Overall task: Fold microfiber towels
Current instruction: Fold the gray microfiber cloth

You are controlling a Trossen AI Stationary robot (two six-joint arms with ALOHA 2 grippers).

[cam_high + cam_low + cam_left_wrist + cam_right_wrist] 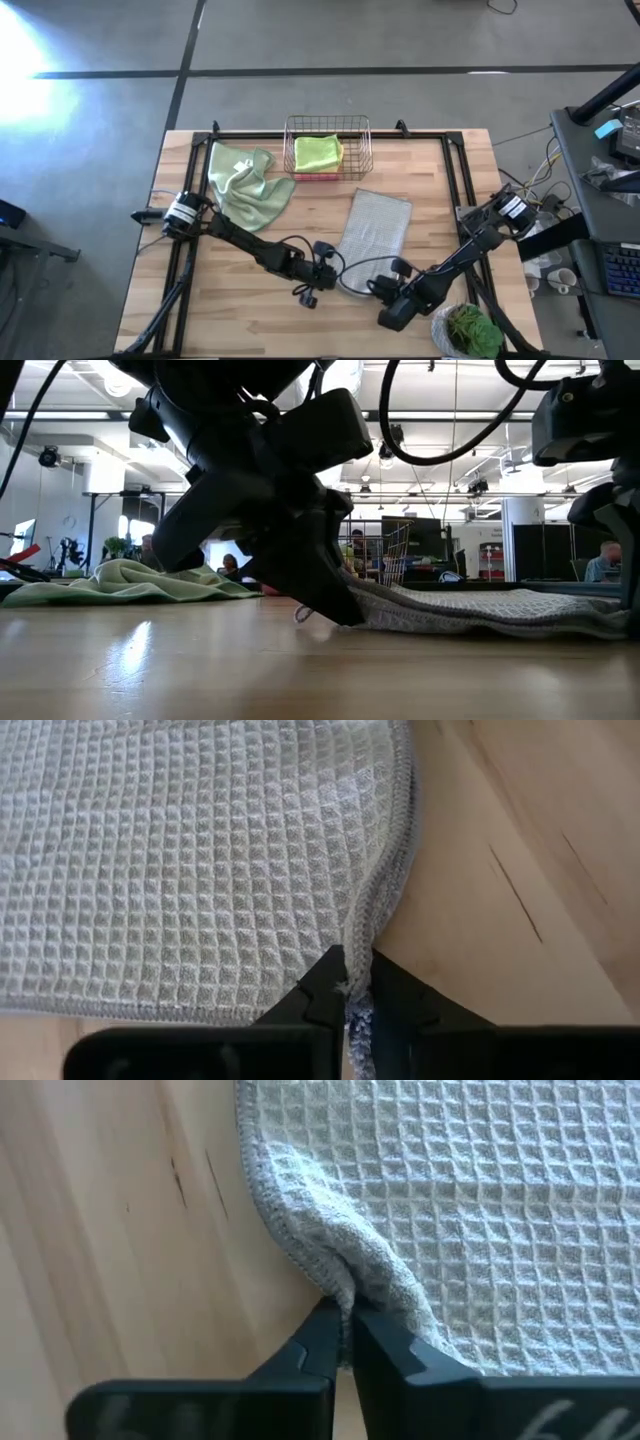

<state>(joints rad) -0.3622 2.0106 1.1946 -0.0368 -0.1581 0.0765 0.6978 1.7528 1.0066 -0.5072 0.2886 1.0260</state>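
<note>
Grey-beige towel [375,225] — near edge pinched by left hand [357,995] and right hand [346,1330] — bare wood beside.

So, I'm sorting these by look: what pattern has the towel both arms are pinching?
A grey-beige waffle weave towel, clearest in the left wrist view.

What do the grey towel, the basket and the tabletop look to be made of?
Grey-beige towel: soft waffle-weave cloth, probably microfiber, matte; the wrist views show its grid of small squares and a stitched hem, pinched by the left gripper and right gripper. Basket: thin copper-toned metal wire, see-through mesh walls. Table: pale wood, apparently joined strips; visible grain and seams, smooth finish.
</note>
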